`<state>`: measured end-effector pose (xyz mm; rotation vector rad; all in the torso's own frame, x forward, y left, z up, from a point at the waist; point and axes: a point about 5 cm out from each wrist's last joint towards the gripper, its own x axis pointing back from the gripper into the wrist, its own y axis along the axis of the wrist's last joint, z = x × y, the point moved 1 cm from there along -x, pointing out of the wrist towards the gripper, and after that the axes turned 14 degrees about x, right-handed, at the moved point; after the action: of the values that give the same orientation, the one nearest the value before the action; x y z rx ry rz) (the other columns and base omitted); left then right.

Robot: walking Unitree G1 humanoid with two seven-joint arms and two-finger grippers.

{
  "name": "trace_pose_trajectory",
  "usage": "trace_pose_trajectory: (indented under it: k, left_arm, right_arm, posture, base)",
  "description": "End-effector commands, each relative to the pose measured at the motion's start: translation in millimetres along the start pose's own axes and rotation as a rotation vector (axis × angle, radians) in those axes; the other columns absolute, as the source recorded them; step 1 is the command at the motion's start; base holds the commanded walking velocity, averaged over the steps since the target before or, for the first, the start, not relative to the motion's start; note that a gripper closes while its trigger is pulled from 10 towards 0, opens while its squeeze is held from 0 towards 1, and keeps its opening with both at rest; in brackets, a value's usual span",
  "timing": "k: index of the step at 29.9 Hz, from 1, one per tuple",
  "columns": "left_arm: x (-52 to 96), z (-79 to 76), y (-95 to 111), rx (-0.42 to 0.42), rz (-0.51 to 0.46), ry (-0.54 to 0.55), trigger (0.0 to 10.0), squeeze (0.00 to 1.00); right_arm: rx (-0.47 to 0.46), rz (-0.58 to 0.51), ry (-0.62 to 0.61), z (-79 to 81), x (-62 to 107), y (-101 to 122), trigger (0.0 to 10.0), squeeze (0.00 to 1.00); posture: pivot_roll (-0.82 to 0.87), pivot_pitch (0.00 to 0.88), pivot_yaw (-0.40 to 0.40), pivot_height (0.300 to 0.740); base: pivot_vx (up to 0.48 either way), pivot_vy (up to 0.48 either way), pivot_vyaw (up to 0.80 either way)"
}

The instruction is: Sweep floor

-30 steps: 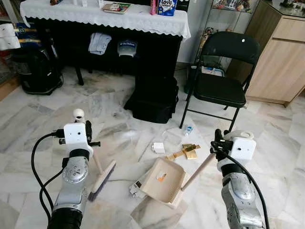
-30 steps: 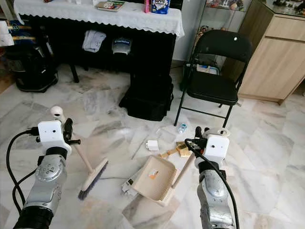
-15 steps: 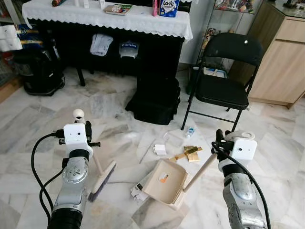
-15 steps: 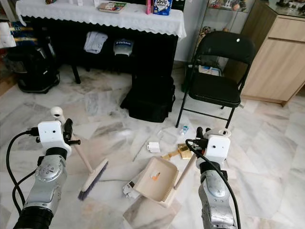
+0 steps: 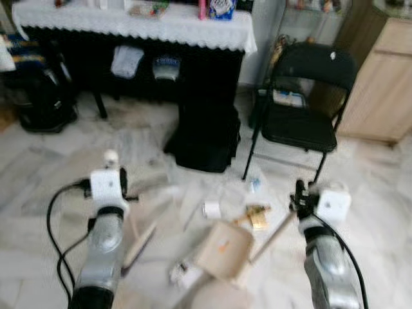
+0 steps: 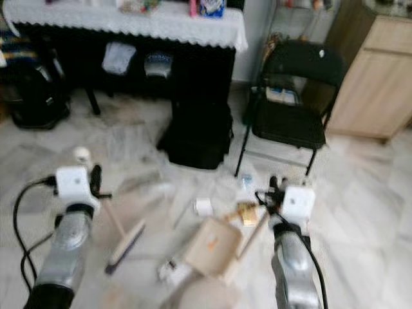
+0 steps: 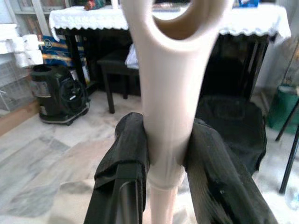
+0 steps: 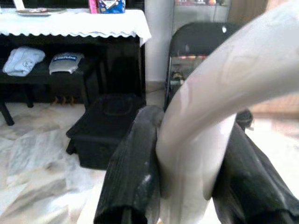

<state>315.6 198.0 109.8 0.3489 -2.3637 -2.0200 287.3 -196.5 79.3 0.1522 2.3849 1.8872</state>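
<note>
Both grippers clamp handles: brush (image 5: 138,244), dustpan (image 5: 225,250), beside litter.

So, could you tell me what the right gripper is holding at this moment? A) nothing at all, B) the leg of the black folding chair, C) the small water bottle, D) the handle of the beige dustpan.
D: in the right wrist view the right gripper has its two black fingers closed around the pale handle of the dustpan, which slants from that arm down to the pan on the floor.
</note>
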Motion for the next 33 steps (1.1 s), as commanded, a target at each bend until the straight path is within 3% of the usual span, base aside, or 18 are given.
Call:
trace_pose_trajectory:
  k: [1,13,27,33]
  left_arm:
    - [-4.2,2.1,13.6,-0.005,-0.057,-0.003,10.0,0.0]
    - [-3.3,2.1,13.0,-0.001,-0.052,-0.003,10.0,0.0]
    - [-2.3,4.1,11.4,-0.001,-0.048,0.012,10.0,0.0]
    - [-2.5,4.8,11.8,0.0,-0.053,0.019,10.0,0.0]
  right_arm:
    - [-0.018,-0.059,-0.006,1.4,-3.4,14.1,10.0,0.0]
    - [-0.022,-0.053,-0.001,3.9,0.9,12.8,10.0,0.0]
    - [-0.044,0.038,0.048,6.0,27.9,-0.9,10.0,0.0]
    - [0.084,0.166,0.054,-3.4,38.7,-13.9,10.0,0.0]
  posture:
    - [-0.04,0.032,-0.06,0.74]
    - [-0.04,0.039,-0.061,0.74]
    - [-0.05,0.05,-0.067,0.74]
    - [-0.06,0.047,-0.071,0.74]
  base:
    - [0.341,0.0,0.0]
    - [0.332,0.0,0.0]
    - [0.0,0.0,0.0]
    - [0.0,0.0,0.0]
